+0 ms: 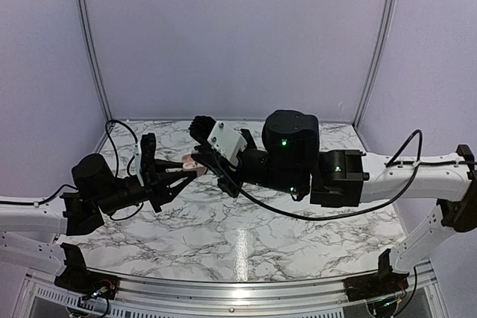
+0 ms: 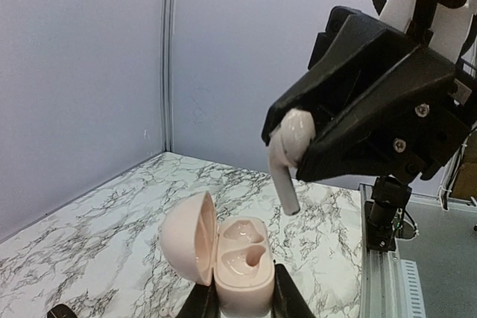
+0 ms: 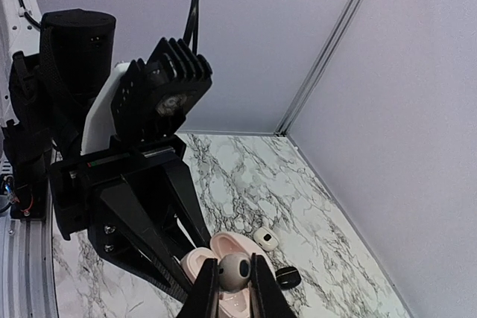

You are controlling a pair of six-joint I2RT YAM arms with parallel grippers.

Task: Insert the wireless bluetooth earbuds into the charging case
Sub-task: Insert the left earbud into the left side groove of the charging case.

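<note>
over the marble surface we saw the left end effector clamped on the open charging case, its sockets facing up; the right end effector pinched a white earbud just above the case and apart from it, offset rightward in the left wrist view, stem pointing down toward the sockets

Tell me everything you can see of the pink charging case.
The charging case is a pale pink, glossy plastic pebble, held above the marble table. Its hinged lid stands open to one side, and both earbud wells look empty. It sits opening upward, clamped low between the fingers of the left hand. Nothing else touches it; the white earbud in the right hand hangs just above.
</note>
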